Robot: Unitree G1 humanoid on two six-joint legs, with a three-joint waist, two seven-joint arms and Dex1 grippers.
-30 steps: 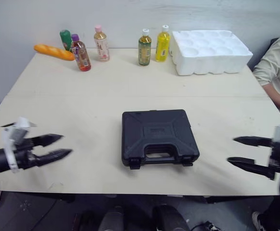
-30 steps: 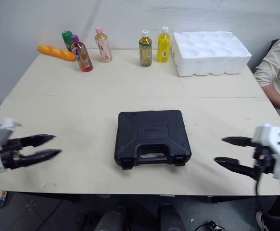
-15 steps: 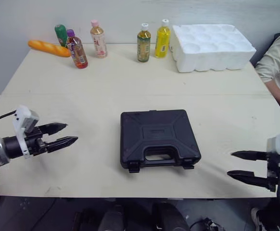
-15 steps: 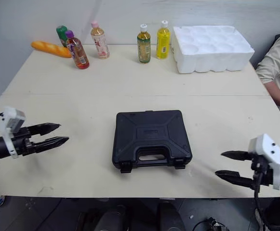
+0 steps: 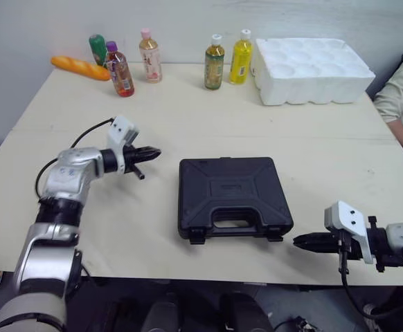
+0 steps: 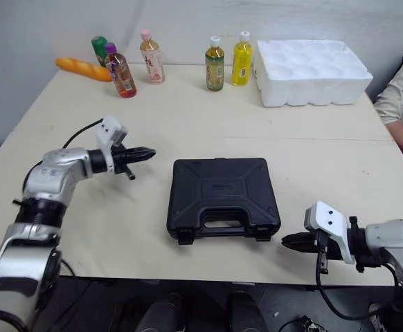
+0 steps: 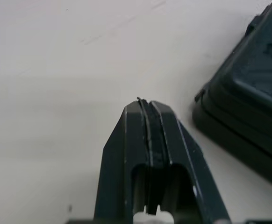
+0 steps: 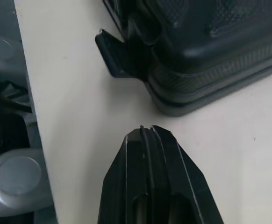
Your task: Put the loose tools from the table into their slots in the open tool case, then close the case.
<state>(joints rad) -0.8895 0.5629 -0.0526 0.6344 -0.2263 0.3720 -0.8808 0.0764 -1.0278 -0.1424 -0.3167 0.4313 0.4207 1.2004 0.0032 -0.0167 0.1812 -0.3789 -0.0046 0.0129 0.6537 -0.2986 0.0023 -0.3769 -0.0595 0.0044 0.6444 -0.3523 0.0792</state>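
The black tool case (image 5: 233, 196) lies shut in the middle of the table, handle toward the near edge, and its two front latches (image 5: 196, 237) stick out unfastened. My left gripper (image 5: 153, 151) is shut and empty, pointing at the case's far left corner (image 7: 248, 88) from a short gap away. My right gripper (image 5: 300, 241) is shut and empty too, low over the table's near edge, its tip just right of the case's right latch (image 8: 119, 56).
Several bottles (image 5: 215, 62) and a bread-shaped toy (image 5: 79, 68) stand along the table's far edge. A white foam tray (image 5: 312, 61) sits at the far right. A person's sleeve (image 5: 402, 97) shows at the right edge.
Both grippers have closed from open. The left one swung in from the table's left edge to the case's far left corner; the right one slid left toward the case's front right latch.
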